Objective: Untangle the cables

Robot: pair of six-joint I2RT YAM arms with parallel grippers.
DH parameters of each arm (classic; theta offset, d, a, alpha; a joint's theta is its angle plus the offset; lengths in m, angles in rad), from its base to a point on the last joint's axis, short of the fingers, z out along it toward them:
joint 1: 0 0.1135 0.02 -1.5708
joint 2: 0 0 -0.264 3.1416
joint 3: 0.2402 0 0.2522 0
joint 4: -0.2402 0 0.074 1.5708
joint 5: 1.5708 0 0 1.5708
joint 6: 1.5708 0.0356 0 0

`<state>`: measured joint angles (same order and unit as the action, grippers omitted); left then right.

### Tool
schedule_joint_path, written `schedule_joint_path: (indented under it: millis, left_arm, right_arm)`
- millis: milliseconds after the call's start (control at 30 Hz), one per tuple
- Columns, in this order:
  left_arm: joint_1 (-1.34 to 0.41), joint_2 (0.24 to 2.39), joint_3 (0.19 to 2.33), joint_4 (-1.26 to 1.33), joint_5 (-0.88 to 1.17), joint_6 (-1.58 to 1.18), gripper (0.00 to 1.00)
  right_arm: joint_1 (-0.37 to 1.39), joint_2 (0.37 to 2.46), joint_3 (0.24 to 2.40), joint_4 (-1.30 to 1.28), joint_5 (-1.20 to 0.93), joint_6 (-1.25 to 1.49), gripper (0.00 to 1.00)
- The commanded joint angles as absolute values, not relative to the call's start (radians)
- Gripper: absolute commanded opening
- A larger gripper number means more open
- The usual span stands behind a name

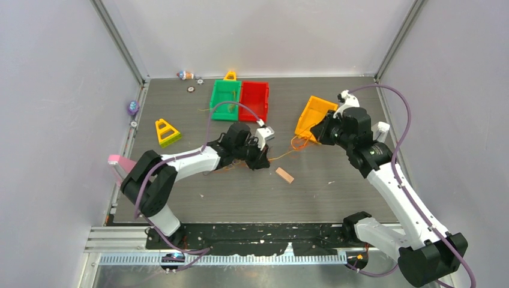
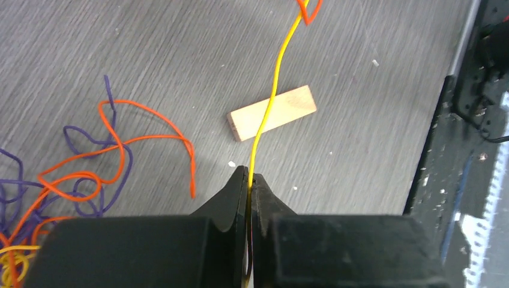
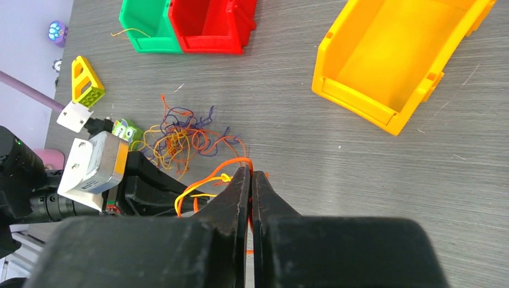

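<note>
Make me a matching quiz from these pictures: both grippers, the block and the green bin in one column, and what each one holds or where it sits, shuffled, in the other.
Column one:
1. left gripper
2. right gripper
3. block
4. green bin

Column two:
a. lying flat on the table
b. shut on an orange cable
c. side by side with the red bin
d. shut on a yellow cable

Pairs: 1-d, 2-b, 3-a, 4-c.
</note>
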<state>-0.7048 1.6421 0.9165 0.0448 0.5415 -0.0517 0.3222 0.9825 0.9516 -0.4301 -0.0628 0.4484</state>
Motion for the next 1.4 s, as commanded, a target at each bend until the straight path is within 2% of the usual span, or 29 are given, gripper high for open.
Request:
schedule_joint_path:
  millis: [0, 100, 233, 367, 467, 667, 900, 1167, 1300, 1367]
  left_arm:
    - [-0.695, 1.604, 0.947, 0.019, 0.461, -0.027, 0.00]
    - [-0.601, 1.555, 0.851, 0.141, 0.458, -0.161, 0.00]
    - [-0.386, 1.512, 0.708, 0.336, 0.477, -0.379, 0.00]
    - [-0.270, 1.477, 0.647, 0.292, 0.338, -0.453, 0.00]
    - [-0.261, 1.438, 0.618, 0.287, 0.260, -0.464, 0.00]
    - [-0.257, 1.391, 0.600, 0.241, 0.153, -0.469, 0.00]
    - [-0.222, 1.330, 0.559, 0.178, -0.066, -0.544, 0.00]
    - [-0.220, 1.260, 0.546, 0.060, -0.315, -0.662, 0.00]
    - [-0.220, 1.244, 0.533, 0.070, -0.329, -0.674, 0.00]
    - [-0.220, 1.246, 0.533, 0.078, -0.313, -0.669, 0.00]
  right_arm:
    - [0.319, 0.979, 1.005, -0.450, 0.009, 0.451, 0.05]
    - [0.319, 0.967, 1.024, -0.503, 0.174, 0.458, 0.05]
    - [0.307, 0.930, 1.029, -0.619, 0.447, 0.494, 0.05]
    - [0.274, 0.882, 1.016, -0.684, 0.631, 0.547, 0.05]
    - [0.256, 0.827, 0.992, -0.692, 0.711, 0.574, 0.05]
    - [0.244, 0.797, 0.989, -0.618, 0.659, 0.511, 0.05]
    - [0.235, 0.824, 1.138, -0.644, 0.775, 0.453, 0.05]
    - [0.227, 0.812, 1.207, -0.733, 0.969, 0.508, 0.05]
    - [0.226, 0.794, 1.189, -0.670, 0.907, 0.460, 0.05]
    - [0.226, 0.793, 1.170, -0.619, 0.773, 0.410, 0.05]
